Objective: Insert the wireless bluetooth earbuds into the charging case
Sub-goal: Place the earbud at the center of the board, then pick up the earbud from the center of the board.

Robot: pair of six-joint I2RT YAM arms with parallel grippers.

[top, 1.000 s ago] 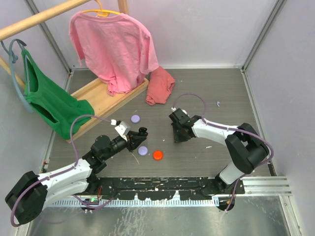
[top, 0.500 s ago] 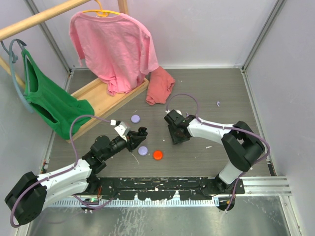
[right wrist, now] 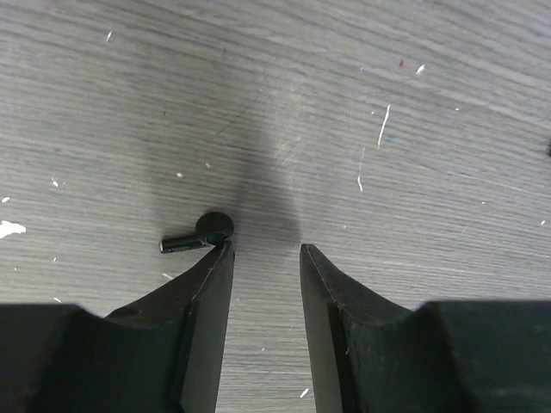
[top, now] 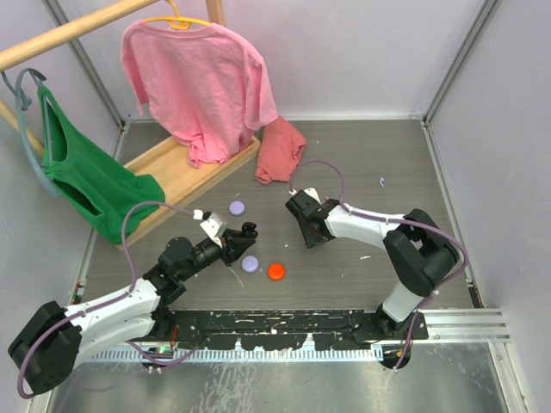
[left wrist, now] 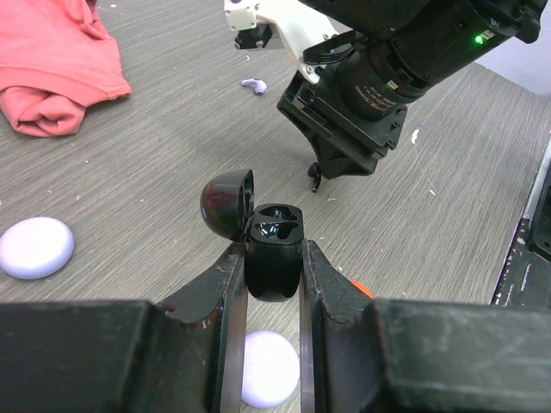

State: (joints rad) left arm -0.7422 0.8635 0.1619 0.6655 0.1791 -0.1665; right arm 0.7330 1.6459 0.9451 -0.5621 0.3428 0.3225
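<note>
My left gripper [left wrist: 274,262] is shut on the black charging case [left wrist: 274,245], whose lid [left wrist: 225,202] hangs open to the left with its sockets showing. In the top view the left gripper [top: 246,234] sits left of centre. My right gripper [right wrist: 265,251] points down at the table, open, with nothing between its fingers. A black earbud [right wrist: 203,232] lies flat on the table just outside the left fingertip [right wrist: 217,258], touching or nearly touching it. A lavender earbud [left wrist: 252,85] lies further back on the table. The right gripper [top: 311,239] is to the right of the case.
Two lavender pucks [top: 237,207] [top: 250,263] and an orange-red puck [top: 276,271] lie near the left gripper. A crumpled pink cloth [top: 281,151] and a wooden rack base [top: 176,176] with hanging shirts stand at the back left. Walls close in the table.
The right gripper has opened and its wrist has shifted a little left and back. The left gripper holds the case still.
</note>
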